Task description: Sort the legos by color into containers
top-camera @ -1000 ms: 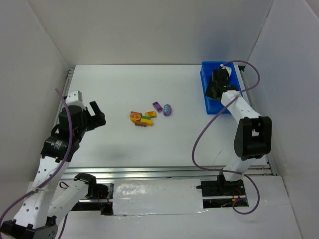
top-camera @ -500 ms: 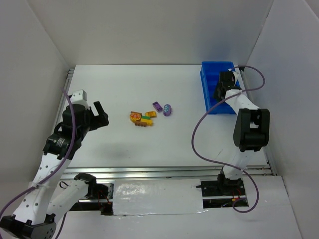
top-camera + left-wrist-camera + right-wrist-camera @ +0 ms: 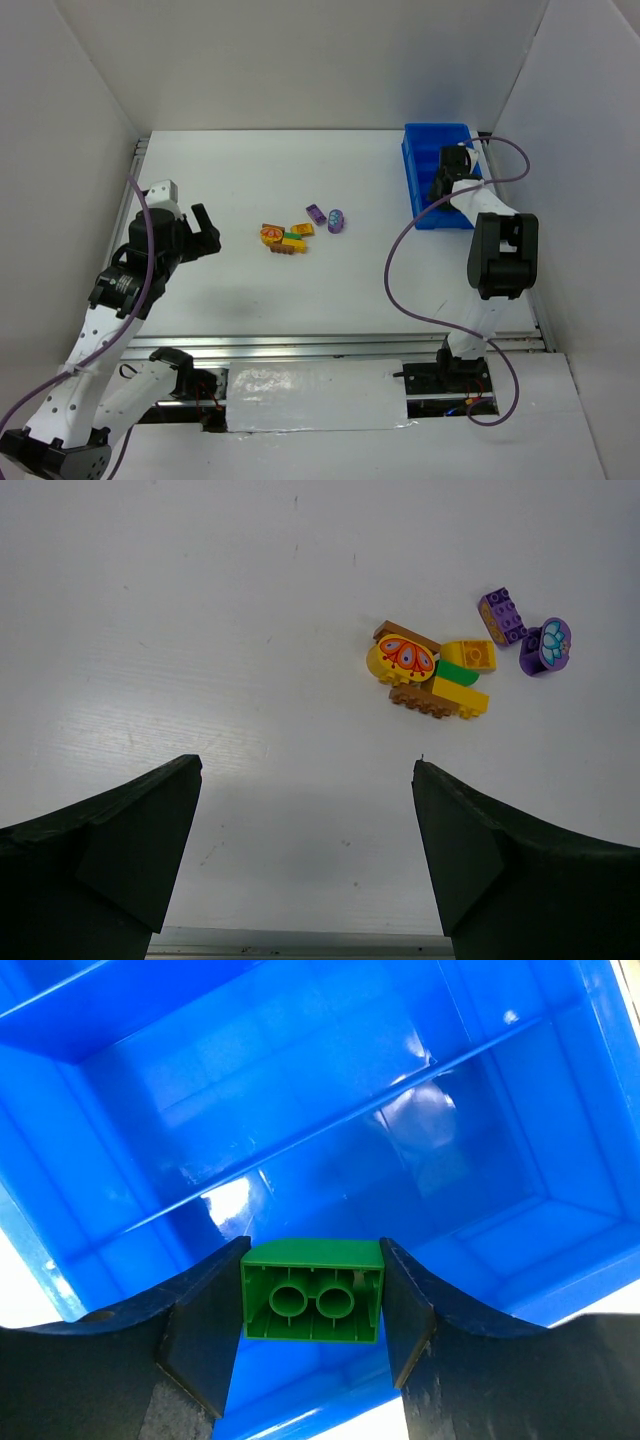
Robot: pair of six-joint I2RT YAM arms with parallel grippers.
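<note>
My right gripper (image 3: pixel 312 1290) is shut on a green lego (image 3: pixel 312 1291), its hollow underside facing the camera, held above the blue tray's containers (image 3: pixel 300 1100). From above, the right gripper (image 3: pixel 447 172) hangs over the tray (image 3: pixel 424 145) at the back right. A cluster of legos (image 3: pixel 285 238) lies mid-table: yellow, orange, green and brown (image 3: pixel 430 675), with two purple ones (image 3: pixel 524 632) to their right. My left gripper (image 3: pixel 305 810) is open, with bare table between its fingers, well left of the cluster (image 3: pixel 205 232).
The containers seen in the right wrist view hold nothing. White walls enclose the table on three sides. A metal rail (image 3: pixel 300 345) runs along the near edge. A purple cable (image 3: pixel 400 265) loops beside the right arm.
The right gripper moved with the green lego further over the tray. The left gripper shifted slightly right toward the cluster, still open.
</note>
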